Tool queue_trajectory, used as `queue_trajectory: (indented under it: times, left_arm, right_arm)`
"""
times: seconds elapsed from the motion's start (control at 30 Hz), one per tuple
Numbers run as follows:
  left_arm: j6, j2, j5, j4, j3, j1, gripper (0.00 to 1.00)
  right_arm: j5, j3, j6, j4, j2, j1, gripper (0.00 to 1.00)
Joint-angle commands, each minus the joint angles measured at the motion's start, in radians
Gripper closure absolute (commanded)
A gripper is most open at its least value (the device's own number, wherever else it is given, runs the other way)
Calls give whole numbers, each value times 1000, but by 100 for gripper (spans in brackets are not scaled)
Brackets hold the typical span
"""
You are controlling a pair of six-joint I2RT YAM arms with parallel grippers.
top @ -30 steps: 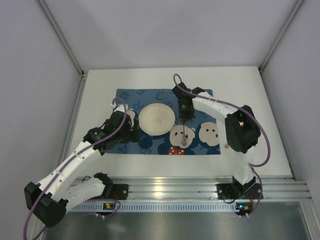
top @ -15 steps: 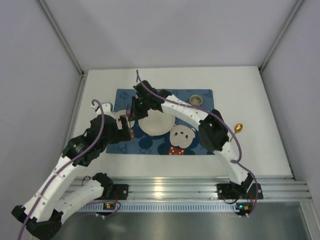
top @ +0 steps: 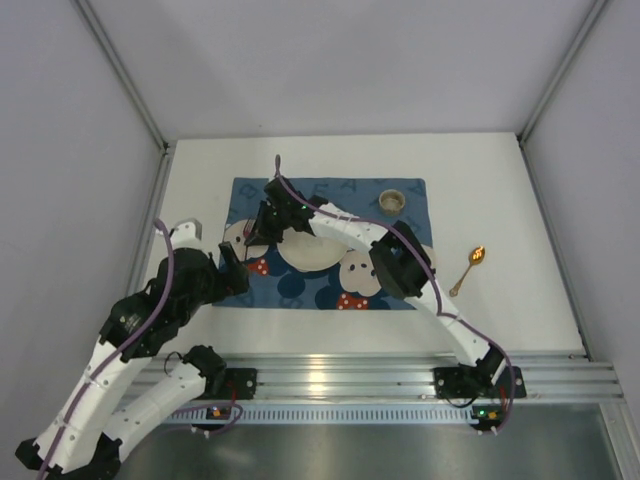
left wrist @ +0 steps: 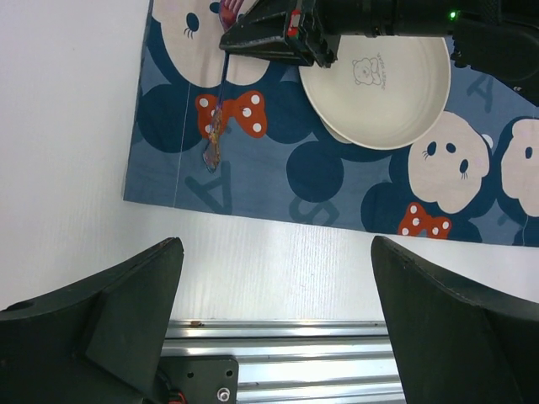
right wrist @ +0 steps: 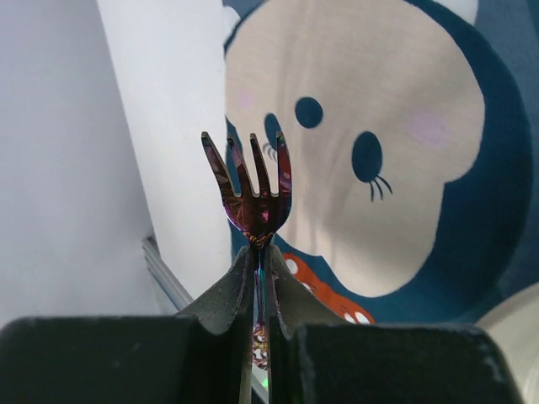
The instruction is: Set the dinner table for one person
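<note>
The right gripper (top: 262,225) is clamped on the fork (right wrist: 253,194) over the placemat (top: 300,292) on the dinner table (top: 500,180), just left of the plate (top: 318,250); the handle points toward the near edge; the left gripper (top: 232,268) gapes empty close by

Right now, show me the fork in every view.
Top external: too small to see; held in the right gripper, left of the plate.
Left wrist: fork upper left, beside the red bow.
Right wrist: fork at centre, tines up.
Shared landmark: the red bow.
</note>
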Motion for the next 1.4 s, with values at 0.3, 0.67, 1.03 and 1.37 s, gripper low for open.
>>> queue_trajectory:
  times: [0.3, 0.67, 1.03, 1.37]
  left_arm:
    - [-29, -71, -24, -65, -10, 3, 1]
    - [-22, -68, -12, -62, -15, 5, 1]
    - [27, -5, 1, -25, 8, 3, 1]
    - [109, 120, 57, 128, 4, 3, 1]
  right_arm:
    - [34, 53, 136, 121, 51, -17, 100]
    - [5, 50, 9, 18, 29, -26, 52]
    - [-29, -154, -187, 18, -330, -47, 32]
    - [46, -781, -402, -167, -1058, -320, 28]
